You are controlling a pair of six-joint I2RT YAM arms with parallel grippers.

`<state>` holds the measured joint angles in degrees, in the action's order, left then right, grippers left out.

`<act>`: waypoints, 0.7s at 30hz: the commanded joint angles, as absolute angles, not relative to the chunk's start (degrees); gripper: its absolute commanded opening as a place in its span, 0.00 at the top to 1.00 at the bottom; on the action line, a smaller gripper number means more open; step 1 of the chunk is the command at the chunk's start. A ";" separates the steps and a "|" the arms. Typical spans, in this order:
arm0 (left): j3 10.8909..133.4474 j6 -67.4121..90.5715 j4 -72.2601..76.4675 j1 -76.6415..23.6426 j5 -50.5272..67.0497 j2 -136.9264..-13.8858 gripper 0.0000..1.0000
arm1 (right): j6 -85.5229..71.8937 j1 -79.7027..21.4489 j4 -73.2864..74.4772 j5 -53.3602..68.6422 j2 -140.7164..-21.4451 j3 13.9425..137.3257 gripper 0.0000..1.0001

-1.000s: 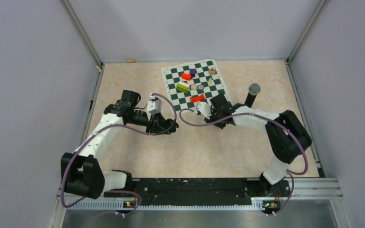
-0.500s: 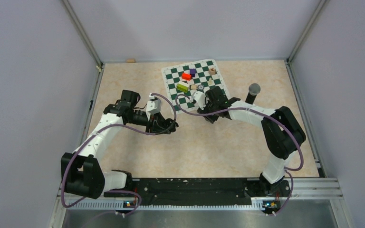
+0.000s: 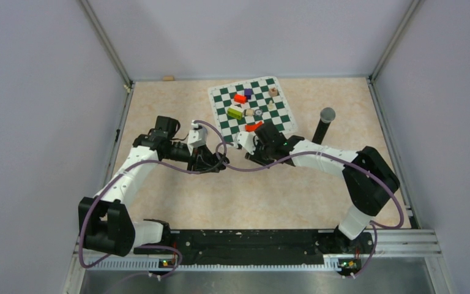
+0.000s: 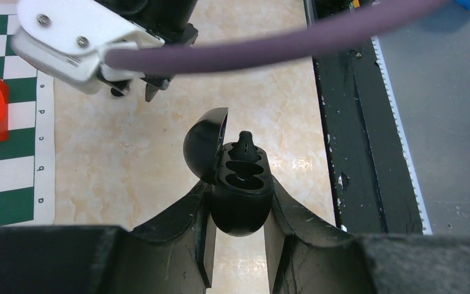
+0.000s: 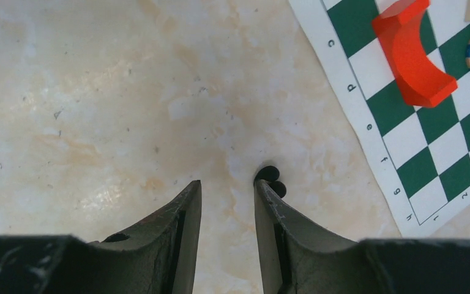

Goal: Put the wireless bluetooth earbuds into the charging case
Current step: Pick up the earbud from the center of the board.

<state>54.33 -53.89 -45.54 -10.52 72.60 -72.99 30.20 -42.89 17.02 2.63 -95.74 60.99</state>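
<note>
Black charging case [image 4: 240, 177] sits clamped in the left gripper [image 4: 238, 202], lid open for loading; right gripper [image 5: 227, 184], jaws apart and empty, hovers beside an earbud [image 5: 269, 174].

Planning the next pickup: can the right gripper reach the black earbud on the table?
Probably yes. The black earbud lies on bare table at one fingertip of the open right gripper, just outside the gap; nothing blocks a small sideways shift.

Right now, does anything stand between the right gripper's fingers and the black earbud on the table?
Nothing visible does. The black earbud lies on the bare table right beside one fingertip of the right gripper, just outside its open gap. The red block sits well clear on the chessboard.
</note>
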 commanded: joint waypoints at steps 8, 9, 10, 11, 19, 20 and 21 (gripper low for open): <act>56.12 -55.36 -46.16 -9.67 75.32 -71.36 1.00 | 49.48 -43.32 12.84 -0.78 -87.45 50.65 0.57; 56.16 -55.35 -46.14 -9.67 75.30 -71.44 1.00 | 52.42 -42.85 8.27 -0.35 -84.88 46.22 0.58; 56.16 -55.37 -46.15 -9.67 75.37 -71.45 1.00 | 55.06 -42.15 3.39 1.40 -82.75 42.35 0.59; 56.23 -55.37 -46.28 -9.67 75.47 -71.52 1.00 | 57.43 -41.13 -1.26 4.05 -80.72 38.62 0.60; 56.51 -55.54 -46.63 -9.65 75.60 -71.12 1.00 | 63.13 -34.42 -12.35 14.44 -81.32 31.45 0.63; 56.47 -55.47 -46.69 -9.59 75.64 -71.09 1.00 | 63.26 -34.39 -14.00 14.60 -82.05 30.94 0.63; 56.51 -55.48 -46.73 -9.59 75.65 -71.03 1.00 | 63.76 -34.43 -15.52 15.04 -82.81 30.41 0.63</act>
